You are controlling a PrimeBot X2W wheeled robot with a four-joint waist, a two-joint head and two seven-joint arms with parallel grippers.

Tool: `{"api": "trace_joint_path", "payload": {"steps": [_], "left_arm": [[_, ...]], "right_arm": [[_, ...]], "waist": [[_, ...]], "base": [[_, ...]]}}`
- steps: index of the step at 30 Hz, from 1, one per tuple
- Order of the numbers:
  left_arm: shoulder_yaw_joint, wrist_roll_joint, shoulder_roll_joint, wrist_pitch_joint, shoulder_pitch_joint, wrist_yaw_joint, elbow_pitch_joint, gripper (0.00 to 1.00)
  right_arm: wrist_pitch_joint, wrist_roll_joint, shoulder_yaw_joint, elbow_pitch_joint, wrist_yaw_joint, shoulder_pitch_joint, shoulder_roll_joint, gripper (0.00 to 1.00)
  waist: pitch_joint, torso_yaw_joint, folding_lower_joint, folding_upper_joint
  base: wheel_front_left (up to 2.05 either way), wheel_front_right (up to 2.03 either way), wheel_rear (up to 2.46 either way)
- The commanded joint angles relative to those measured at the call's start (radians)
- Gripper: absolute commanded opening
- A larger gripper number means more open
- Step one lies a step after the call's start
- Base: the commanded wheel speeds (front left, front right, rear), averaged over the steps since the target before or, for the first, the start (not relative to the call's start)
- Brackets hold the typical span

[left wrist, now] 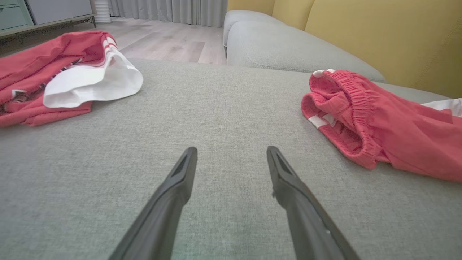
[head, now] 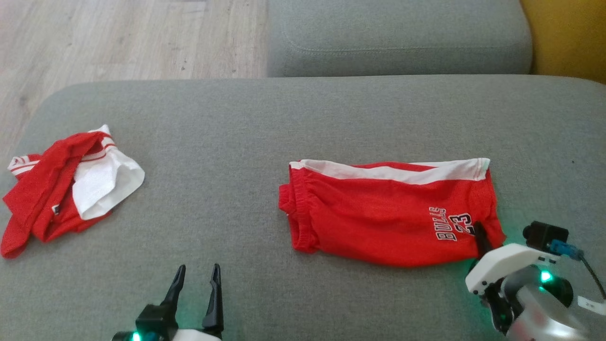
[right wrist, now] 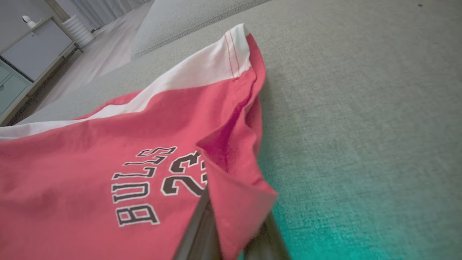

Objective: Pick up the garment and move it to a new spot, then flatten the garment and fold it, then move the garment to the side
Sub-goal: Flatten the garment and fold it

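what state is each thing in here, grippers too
red fabric Bulls shorts with a white stripe: lying mostly flat, one hem corner pinched up
red and white fabric jersey: crumpled in a heap, untouched
left gripper: open, empty
right gripper: shut on the shorts' hem corner

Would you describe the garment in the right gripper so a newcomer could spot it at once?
On the grey cushion, two red garments lie apart. The shorts lie flat toward the right, the right gripper shut on their near right corner. Unlike the crumpled heap at the left, they bear BULLS 23 lettering and a white band along the far edge.
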Motion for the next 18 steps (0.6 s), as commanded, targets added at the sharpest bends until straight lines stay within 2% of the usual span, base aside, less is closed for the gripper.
{"api": "trace_joint_path", "payload": {"steps": [1, 6, 10, 15, 18], "left_arm": [[0.037, 0.011, 0.003, -0.005, -0.028, -0.004, -0.035, 1.0], [0.032, 0.012, 0.0, -0.005, -0.033, -0.016, -0.03, 1.0], [0.025, 0.003, -0.001, -0.005, -0.037, -0.021, -0.022, 1.0], [0.018, -0.009, -0.001, -0.005, -0.038, -0.018, -0.011, 1.0], [0.017, -0.011, -0.001, -0.005, -0.037, -0.017, -0.004, 1.0]], "right_arm": [[-0.017, 0.005, 0.015, -0.035, -0.001, -0.02, -0.011, 0.0], [-0.034, -0.016, 0.034, -0.106, -0.001, -0.056, -0.005, 0.0], [-0.042, -0.042, 0.087, -0.215, -0.001, -0.098, 0.038, 0.0], [-0.018, -0.058, 0.219, -0.341, -0.001, -0.114, 0.102, 0.0], [0.018, -0.069, 0.294, -0.352, -0.001, -0.104, 0.122, 0.0]], "waist": [[0.0, -0.002, 0.0002, -0.0001], [0.009, 0.011, 0.0002, -0.0001], [0.01, 0.036, 0.0002, -0.0001], [0.006, 0.084, 0.0002, -0.0001], [0.007, 0.114, 0.0002, -0.0001]], "base": [[0.0, 0.0, 0.0], [0.0, 0.0, 0.0], [0.0, 0.0, 0.0], [0.0, 0.0, 0.0], [0.0, 0.0, 0.0]]}}
